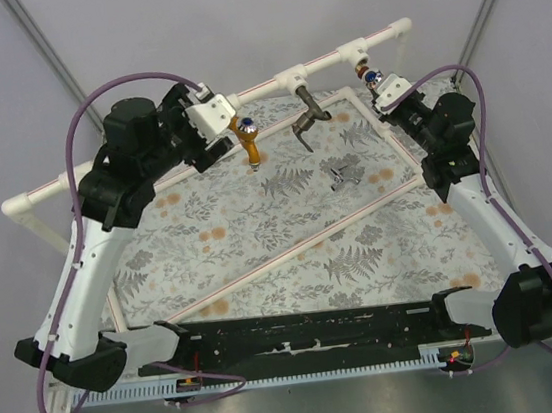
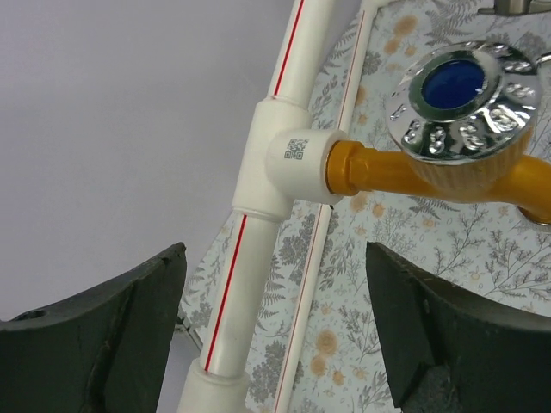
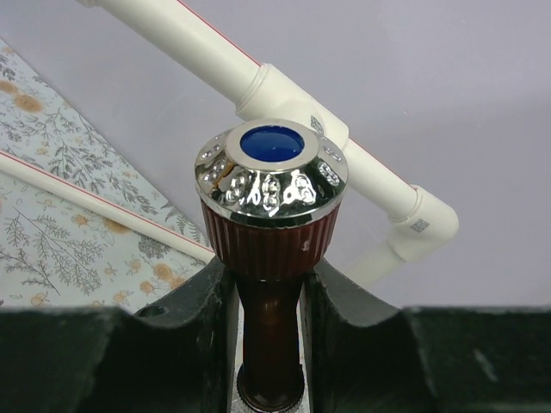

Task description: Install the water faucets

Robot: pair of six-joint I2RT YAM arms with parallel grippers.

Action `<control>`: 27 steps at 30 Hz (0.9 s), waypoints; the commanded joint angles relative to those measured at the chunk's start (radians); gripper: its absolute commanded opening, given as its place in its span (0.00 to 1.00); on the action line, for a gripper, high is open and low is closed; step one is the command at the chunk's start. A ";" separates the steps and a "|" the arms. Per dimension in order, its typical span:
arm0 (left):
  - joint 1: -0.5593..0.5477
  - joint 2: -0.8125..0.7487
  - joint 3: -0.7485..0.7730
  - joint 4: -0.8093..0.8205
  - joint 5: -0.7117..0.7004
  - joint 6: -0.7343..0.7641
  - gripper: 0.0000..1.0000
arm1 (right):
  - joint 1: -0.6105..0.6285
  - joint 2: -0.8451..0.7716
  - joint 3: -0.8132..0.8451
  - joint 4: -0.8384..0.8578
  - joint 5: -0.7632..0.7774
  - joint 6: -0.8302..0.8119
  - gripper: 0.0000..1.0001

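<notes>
- golden-orange faucet (image 2: pixel 413 176): seated in a T-fitting of the white pipe frame (image 2: pixel 275 86), far-left edge of the bench (image 1: pixel 260 239).
- left claw (image 2: pixel 275 335): fingers apart, empty, just beside that faucet.
- reddish-brown faucet (image 3: pixel 269 241): upright by the far-right corner, clamped in the right claw (image 3: pixel 269 318).
- dark grey faucet (image 1: pixel 307 117): hangs from the middle fitting, far edge.
- silver faucet (image 1: pixel 345 176): lies loose on the bench, right of centre.

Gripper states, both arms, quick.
Left gripper: open, holding nothing.
Right gripper: closed on the reddish-brown faucet.

Loose faucet (image 1: pixel 344 175) on mat (image 1: pixel 259 231), before pipe frame (image 1: pixel 324 60)
</notes>
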 commanded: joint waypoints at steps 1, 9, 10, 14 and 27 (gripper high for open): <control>-0.002 0.073 0.017 -0.034 -0.101 0.070 0.90 | 0.002 -0.003 0.012 0.053 0.000 -0.016 0.00; 0.001 0.164 0.005 0.012 -0.269 0.156 0.84 | 0.002 -0.001 0.014 0.065 -0.014 -0.064 0.00; -0.001 0.167 0.003 0.014 -0.268 0.155 0.80 | 0.004 -0.001 0.011 0.065 -0.015 -0.088 0.00; 0.001 0.162 -0.009 0.012 -0.243 0.150 0.47 | 0.006 -0.007 -0.007 0.090 -0.015 -0.169 0.00; -0.001 0.133 0.002 -0.047 -0.217 0.086 0.02 | 0.004 0.000 -0.093 0.318 0.058 -0.114 0.00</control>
